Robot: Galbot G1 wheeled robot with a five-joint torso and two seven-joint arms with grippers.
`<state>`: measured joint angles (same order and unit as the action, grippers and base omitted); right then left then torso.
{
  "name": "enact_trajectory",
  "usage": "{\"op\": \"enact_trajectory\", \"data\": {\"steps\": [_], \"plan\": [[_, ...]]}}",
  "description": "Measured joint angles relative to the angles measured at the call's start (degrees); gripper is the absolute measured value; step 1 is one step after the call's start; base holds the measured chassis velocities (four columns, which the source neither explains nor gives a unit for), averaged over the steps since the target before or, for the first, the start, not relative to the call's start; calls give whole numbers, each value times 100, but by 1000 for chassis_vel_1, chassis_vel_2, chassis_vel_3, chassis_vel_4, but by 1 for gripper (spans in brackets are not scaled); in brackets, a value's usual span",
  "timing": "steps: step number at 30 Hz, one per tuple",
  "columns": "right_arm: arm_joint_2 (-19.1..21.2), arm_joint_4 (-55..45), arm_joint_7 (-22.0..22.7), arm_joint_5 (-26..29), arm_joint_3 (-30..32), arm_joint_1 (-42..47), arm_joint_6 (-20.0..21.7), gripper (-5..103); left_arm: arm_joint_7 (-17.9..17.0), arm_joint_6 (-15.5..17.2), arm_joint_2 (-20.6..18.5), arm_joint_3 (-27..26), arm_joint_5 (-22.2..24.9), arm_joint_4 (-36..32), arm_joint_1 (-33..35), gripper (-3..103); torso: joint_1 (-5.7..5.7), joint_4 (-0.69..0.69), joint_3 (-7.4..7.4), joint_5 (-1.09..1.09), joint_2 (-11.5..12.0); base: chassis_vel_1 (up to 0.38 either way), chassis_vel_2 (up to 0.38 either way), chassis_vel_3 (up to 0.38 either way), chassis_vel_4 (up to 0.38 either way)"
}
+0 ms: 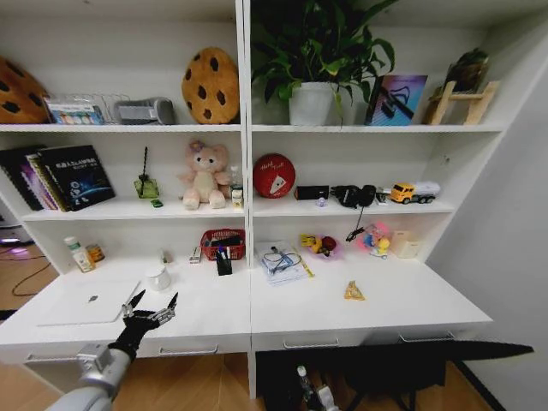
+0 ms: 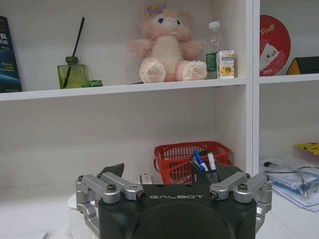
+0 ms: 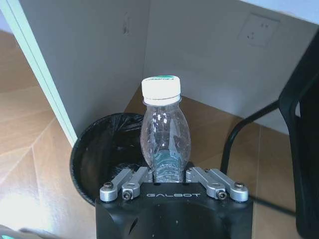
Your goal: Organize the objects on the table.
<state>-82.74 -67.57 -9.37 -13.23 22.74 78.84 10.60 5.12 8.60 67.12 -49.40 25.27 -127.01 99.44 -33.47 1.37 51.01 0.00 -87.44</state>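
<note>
My left gripper (image 1: 151,306) hovers open over the front of the white table (image 1: 342,312), between the silver laptop (image 1: 86,302) and a white mug (image 1: 157,276). In the left wrist view, pens (image 2: 200,161) stand in a black holder in front of a red basket (image 2: 174,154). A tiny green toy car (image 2: 93,83) sits on the shelf beside a diffuser bottle. Below the table edge, my right gripper (image 3: 164,173) is shut on a clear plastic bottle (image 3: 164,134) with a white cap, held tilted over a black-lined bin (image 3: 94,149).
Papers (image 1: 282,261), a yellow wrapper (image 1: 354,292) and small toys (image 1: 321,246) lie on the table's right half. A pink plush bear (image 1: 205,174) sits on the shelf. A black chair (image 3: 304,129) stands beside the bin.
</note>
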Motion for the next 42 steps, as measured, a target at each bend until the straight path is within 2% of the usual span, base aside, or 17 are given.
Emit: {"op": "enact_trajectory", "data": {"steps": [5,8,14,16,18,22,25,27,28,30,34,39,40,42], "plan": [[-23,113,-78,-343,-3,-23,-229,24,0,0,0,0,0,0,-1,100,-1,1,0,0,0,-91,72,72,-77],[-58,196,-194,-716,-29,-47,-582,24,0,0,0,0,0,0,0,100,0,0,0,-1,0,-57,59,68,-52],[-163,369,-214,-945,-41,-129,-814,24,0,0,0,0,0,0,0,100,0,0,0,-1,0,-9,9,9,-8],[-319,704,-201,-1111,-30,-300,-1244,24,0,0,0,0,0,0,0,100,0,0,0,-1,0,0,0,0,0],[-359,771,-186,-1123,-34,-340,-1337,24,0,0,0,0,0,0,0,100,0,0,0,-1,0,0,0,0,0],[-584,1225,2,-1148,-39,-611,-2001,24,0,0,0,0,0,0,0,100,1,-1,0,0,-1,0,0,0,0],[-634,1338,110,-1147,-36,-672,-2119,24,0,0,0,0,0,0,0,100,1,-1,0,-1,0,0,0,0,0],[-715,1582,471,-1140,-32,-805,-2375,24,0,0,0,0,0,0,0,100,1,0,0,-1,0,0,0,0,0],[-715,1582,471,-1140,-32,-805,-2375,24,0,0,0,0,0,0,0,100,1,0,0,-1,0,0,0,0,0],[-750,1762,813,-1128,-23,-909,-2495,24,0,0,0,0,0,0,0,100,1,0,0,-1,0,0,0,0,0],[-758,1885,1039,-1115,6,-975,-2535,24,0,0,0,0,0,0,0,100,1,0,0,-1,0,0,0,0,0],[-770,1882,964,-1034,12,-957,-2538,23,0,0,0,0,0,0,0,100,1,0,0,-1,0,0,0,0,0],[-807,1860,867,-1014,2,-924,-2517,33,0,0,0,0,0,0,0,100,1,1,0,-1,0,0,0,0,0],[-879,1863,832,-1003,0,-912,-2478,44,0,0,0,0,0,0,0,100,1,0,0,0,-1,0,0,0,0]]}}
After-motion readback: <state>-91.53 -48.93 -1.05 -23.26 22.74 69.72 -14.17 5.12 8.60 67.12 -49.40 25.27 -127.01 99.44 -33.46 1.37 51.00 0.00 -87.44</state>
